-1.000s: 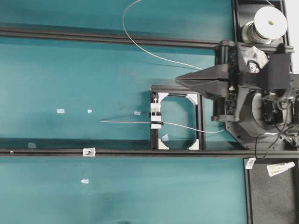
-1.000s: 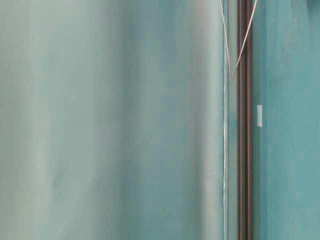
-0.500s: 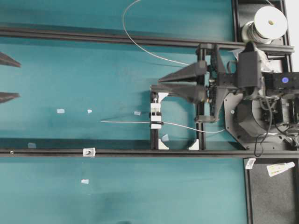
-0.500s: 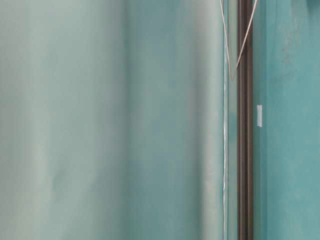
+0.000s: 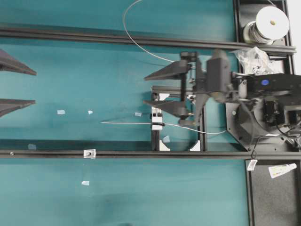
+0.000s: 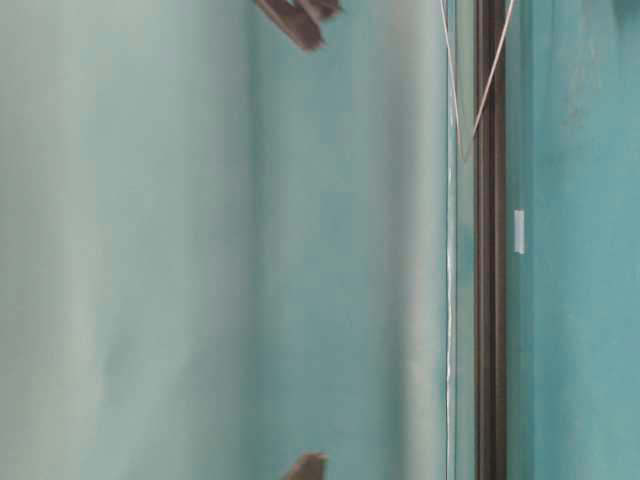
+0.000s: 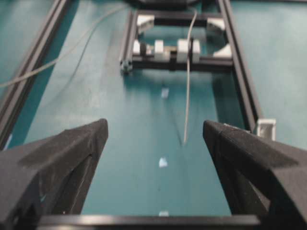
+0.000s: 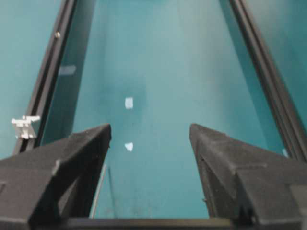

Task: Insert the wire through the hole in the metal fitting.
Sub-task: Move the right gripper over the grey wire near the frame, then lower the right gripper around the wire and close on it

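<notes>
**A:** Why does the wire (image 5: pixel 136 123) lie so straight across the mat?

**B:** A white clamp (image 5: pixel 156 118) on the small square frame (image 5: pixel 202 127) pins it. Past the clamp, the free end sticks out toward the left arm's side and ends in a bare tip resting low over the mat. I'd say it is held that way so the tip stays put and can be gripped. On the far side of the clamp the wire bends up and loops back toward the spool (image 5: pixel 269 23) in the corner.

**A:** And the metal fitting (image 5: pixel 89 153)?

**B:** It sits on the long black rail (image 5: pixel 141 154) that runs just below the clamp, farther along the rail toward the left arm, well apart from the wire tip. Nothing touches it.

**A:** What are the grippers holding?

**B:** Nothing. The right gripper (image 5: pixel 164 88) hangs above the frame, just beside the clamp, its fingers spread wide with only mat between them. The left gripper (image 5: pixel 14 87) shows at the picture's edge, well away from the clamp, also spread wide and empty; its wrist view shows the wire tip lying between the fingers (image 7: pixel 72 148) farther ahead.

**A:** So how far along is the job?

**B:** Barely begun, I judge: the wire is not yet threaded, and neither piece is picked up.
</notes>
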